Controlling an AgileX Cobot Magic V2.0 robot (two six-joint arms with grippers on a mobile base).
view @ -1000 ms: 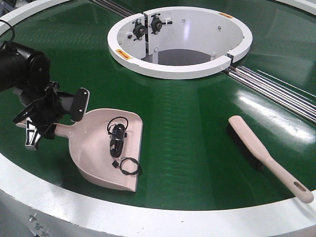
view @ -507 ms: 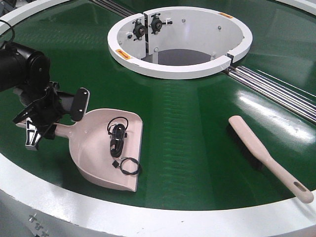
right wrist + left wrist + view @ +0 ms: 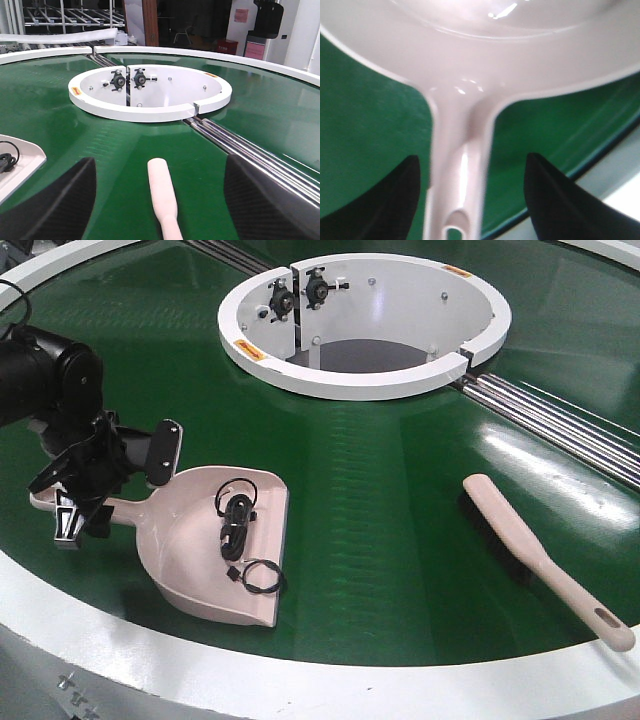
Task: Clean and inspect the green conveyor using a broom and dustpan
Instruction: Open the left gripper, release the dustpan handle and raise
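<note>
On the green conveyor [image 3: 400,490], a glossy dark-green belt bounded by a white outer rim, the black left claw [image 3: 78,502] sits low over the handle of the dustpan [image 3: 215,540] near the belt's front-left edge. The left wrist view shows its two dark fingers [image 3: 380,200] spread apart on either side of the beige handle, with green belt visible between each finger and the plastic, so the claw is released and straddles the handle without pinching it; the slotted hole at the handle's end lies between the fingers. The dustpan lies flat on the belt with its mouth pointing toward the broom, and inside it are a bundled black cable [image 3: 236,518] and, nearer the lip, a small looped black cord [image 3: 260,576]. The broom [image 3: 535,558] lies well apart to the right, also flat on the belt, dark bristles down along its upper half and its slotted handle end resting near the white rim at the lower right. Beyond both, the white ring-shaped hub [image 3: 365,325] sits in the middle of the belt, with two black knobs on its inner wall and metal rails [image 3: 560,420] running out from its right side. In the right wrist view the right claw [image 3: 160,200] points level across the belt, back from the broom, its two dark fingers set wide apart and gripping nothing.
</note>
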